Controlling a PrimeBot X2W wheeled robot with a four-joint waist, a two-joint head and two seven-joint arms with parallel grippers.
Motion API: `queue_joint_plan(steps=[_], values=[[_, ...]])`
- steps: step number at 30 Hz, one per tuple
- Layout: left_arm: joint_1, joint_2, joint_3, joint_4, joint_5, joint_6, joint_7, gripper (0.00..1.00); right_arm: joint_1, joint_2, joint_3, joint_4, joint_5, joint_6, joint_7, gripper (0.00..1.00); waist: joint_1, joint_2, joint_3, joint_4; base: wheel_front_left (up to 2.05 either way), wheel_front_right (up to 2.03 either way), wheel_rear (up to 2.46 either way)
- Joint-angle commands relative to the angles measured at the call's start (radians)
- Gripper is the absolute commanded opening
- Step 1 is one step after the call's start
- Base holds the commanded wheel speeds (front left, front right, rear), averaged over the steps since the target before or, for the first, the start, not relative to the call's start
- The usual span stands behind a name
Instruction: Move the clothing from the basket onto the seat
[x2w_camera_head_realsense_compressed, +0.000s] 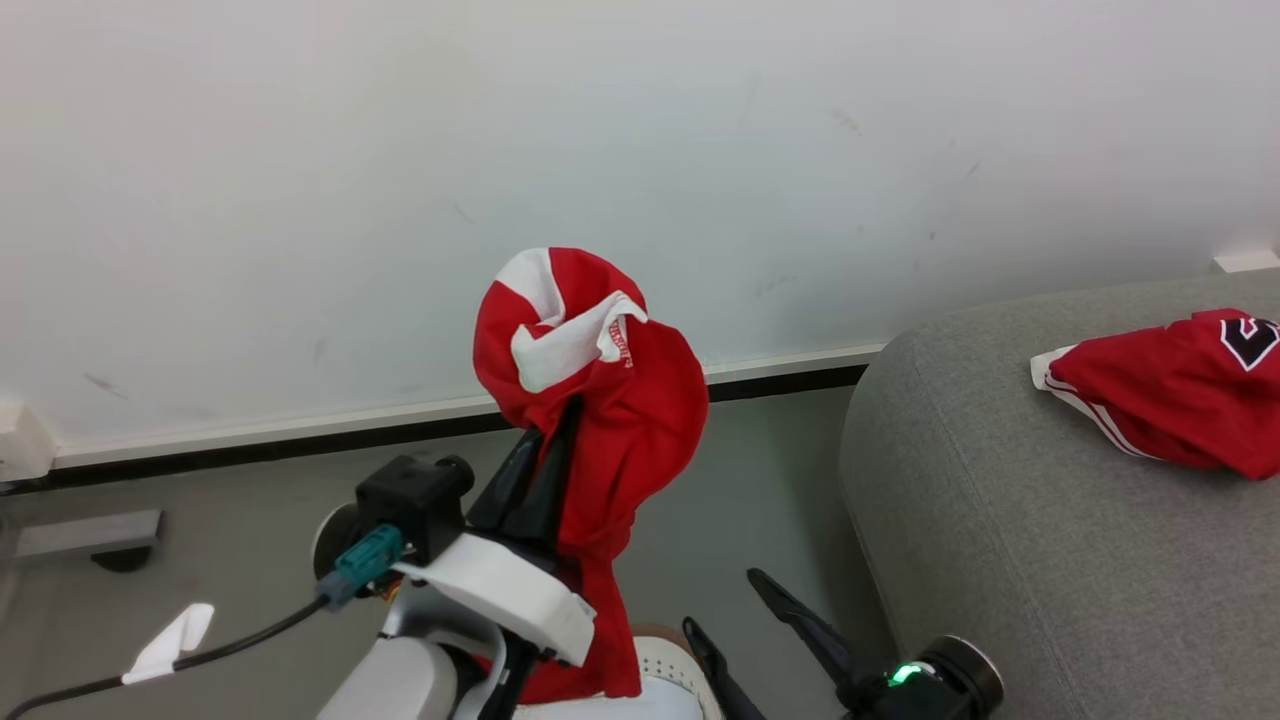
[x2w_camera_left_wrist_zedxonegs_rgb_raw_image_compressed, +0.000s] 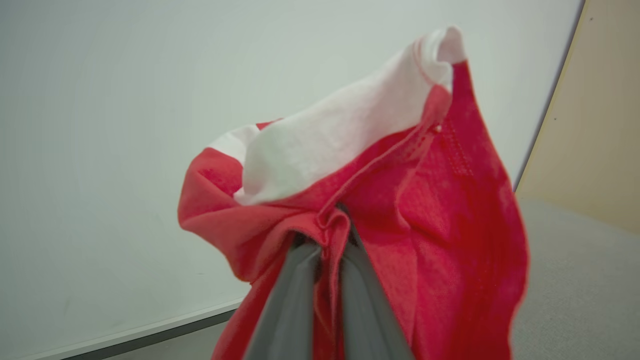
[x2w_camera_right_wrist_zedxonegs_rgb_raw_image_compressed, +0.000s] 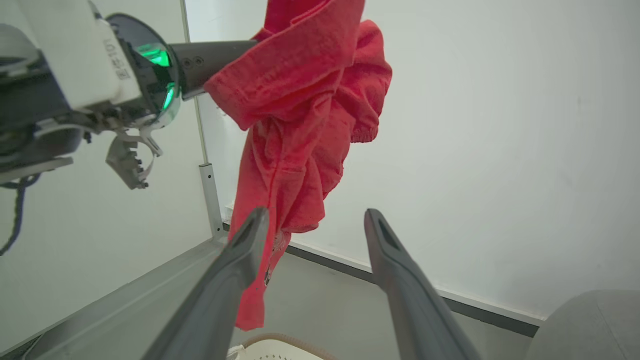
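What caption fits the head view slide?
Left gripper holds a red garment aloft; a second garment lies on the grey seat.

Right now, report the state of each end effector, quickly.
Left end effector: closed, holding a red garment with white trim.
Right end effector: open, holding nothing.

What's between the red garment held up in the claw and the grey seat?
In the head view, bare grey floor separates garment and seat; the open right claw pokes up lower down.
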Motion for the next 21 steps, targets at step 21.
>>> queue_joint_plan(steps=[21], values=[[-0.065,-0.09,-0.116,-0.048,0.025,-0.016,0.022,0.0,-0.267,0.0,0.144,0.194,0.138,-0.002,0.0,1.0,0.0,-0.0001,0.028,0.064,0.0,0.0,0.0]])
